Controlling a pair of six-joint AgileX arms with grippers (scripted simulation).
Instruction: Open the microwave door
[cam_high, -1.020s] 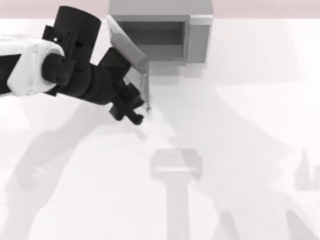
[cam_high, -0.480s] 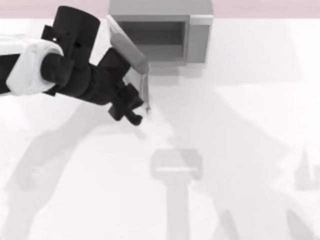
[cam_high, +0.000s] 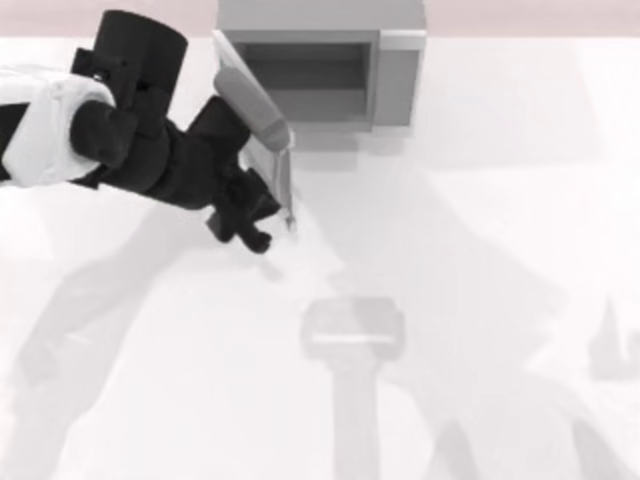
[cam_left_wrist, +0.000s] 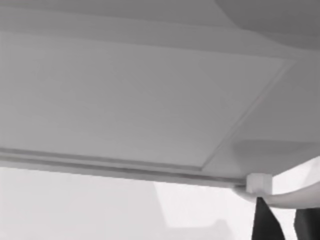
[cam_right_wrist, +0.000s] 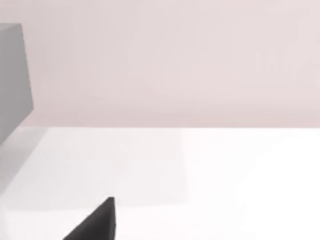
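The microwave door (cam_high: 255, 110) stands ajar, touching the left end effector (cam_high: 262, 222).

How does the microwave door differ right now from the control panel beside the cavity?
The microwave door stands swung out on the cavity's left, angled toward the table's front; the control panel stays flat on the microwave's front, right of the cavity. The left pincer is at the door's free edge; nothing is near the panel. Both are grey.

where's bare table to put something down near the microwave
Free: the table right of the microwave, and the front half. Crowded: the left front, where the microwave door swings out with the left gripper at its handle edge.
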